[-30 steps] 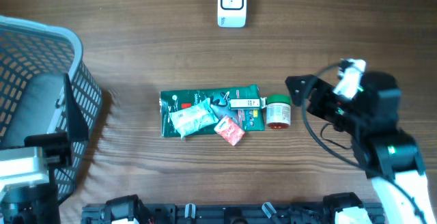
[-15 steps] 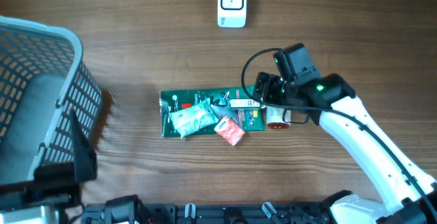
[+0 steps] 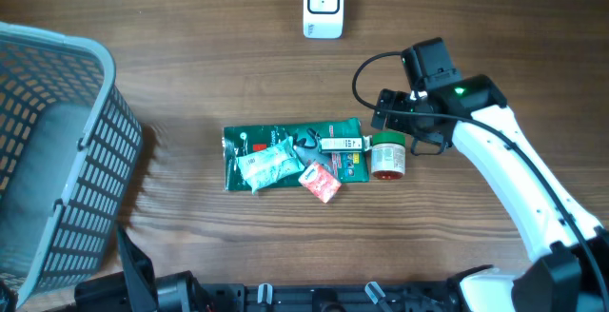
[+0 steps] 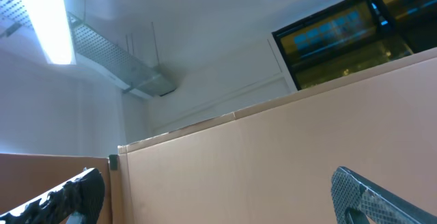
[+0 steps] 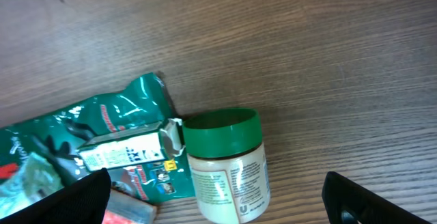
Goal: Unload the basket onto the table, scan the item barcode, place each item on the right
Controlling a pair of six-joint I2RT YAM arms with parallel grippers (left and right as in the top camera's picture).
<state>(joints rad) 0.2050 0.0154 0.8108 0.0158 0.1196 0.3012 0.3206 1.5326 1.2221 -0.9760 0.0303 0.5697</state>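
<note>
Above the middle of the brown wooden table (image 3: 190,65), the right gripper (image 5: 217,198) hung with its two black fingers spread wide and nothing between them, poised over a white plastic jar with a green screw lid (image 3: 387,155) without touching it. That jar lay on its side, lid toward the far edge, just beside a flat dark-green foil packet (image 3: 285,141). A small white carton (image 3: 343,144) lay on the packet's right end, its flap close to the jar's lid. A pale crinkled pouch (image 3: 266,165) and a red sachet (image 3: 321,183) also rested on the packet. Well apart, at the table's far edge, stood a white box-shaped barcode scanner (image 3: 324,5). A grey mesh basket (image 3: 57,141) stood on the table's left side. The left gripper (image 4: 218,200) was likewise spread and empty, aimed up at a beige partition (image 4: 273,162) and ceiling.
</note>
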